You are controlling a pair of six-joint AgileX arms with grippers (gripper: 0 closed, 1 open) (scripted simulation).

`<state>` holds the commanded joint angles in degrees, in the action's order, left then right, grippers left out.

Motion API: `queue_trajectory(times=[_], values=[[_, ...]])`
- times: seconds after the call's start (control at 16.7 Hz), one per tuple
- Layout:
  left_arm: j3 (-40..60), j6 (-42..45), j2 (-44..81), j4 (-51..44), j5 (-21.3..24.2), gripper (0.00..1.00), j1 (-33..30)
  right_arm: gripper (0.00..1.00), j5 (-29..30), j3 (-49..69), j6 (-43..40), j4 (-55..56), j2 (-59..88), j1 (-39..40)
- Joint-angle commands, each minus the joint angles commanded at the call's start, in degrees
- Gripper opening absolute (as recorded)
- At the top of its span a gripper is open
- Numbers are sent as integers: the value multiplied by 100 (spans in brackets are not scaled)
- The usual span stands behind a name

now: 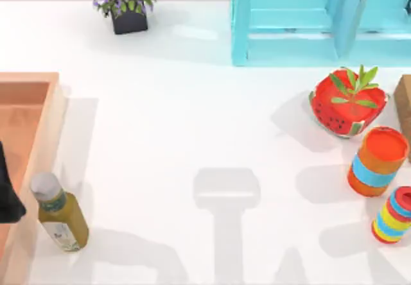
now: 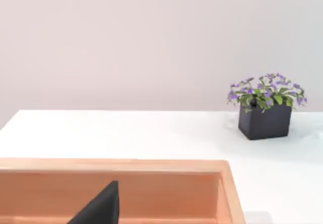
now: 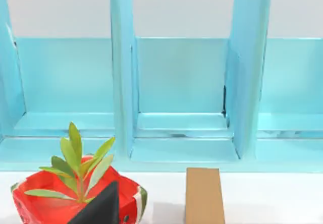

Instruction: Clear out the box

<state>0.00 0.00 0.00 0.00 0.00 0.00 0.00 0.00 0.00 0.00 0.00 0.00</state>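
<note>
The box is a shallow light-wood tray with an orange-brown floor, at the table's left edge and cut off by the top view. Its far rim also crosses the left wrist view. An olive-yellow bottle with a grey cap stands upright against the outside of the box's right rim. My left gripper is a dark shape over the box interior, just left of the bottle and apart from it. A dark tip of my right gripper shows in front of the watermelon pot.
A turquoise shelf stands at the back right, with a dark pot of purple flowers at the back left. At the right are a watermelon pot, a brown block, an orange can and a striped can.
</note>
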Motion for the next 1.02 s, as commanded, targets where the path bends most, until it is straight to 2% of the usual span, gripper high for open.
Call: queue_trajectory(times=[0.24,0.42,0.66,1.02], values=[[188,61,191,-188,0,100,57,100,0,0,0,0,0,0],[858,264,923,-853,-1,100,248,100,0,0,0,0,0,0],[2231,676,2673,-2214,-3,100,637,100,0,0,0,0,0,0],[4630,1399,5983,-4592,-6,100,1318,100,0,0,0,0,0,0]])
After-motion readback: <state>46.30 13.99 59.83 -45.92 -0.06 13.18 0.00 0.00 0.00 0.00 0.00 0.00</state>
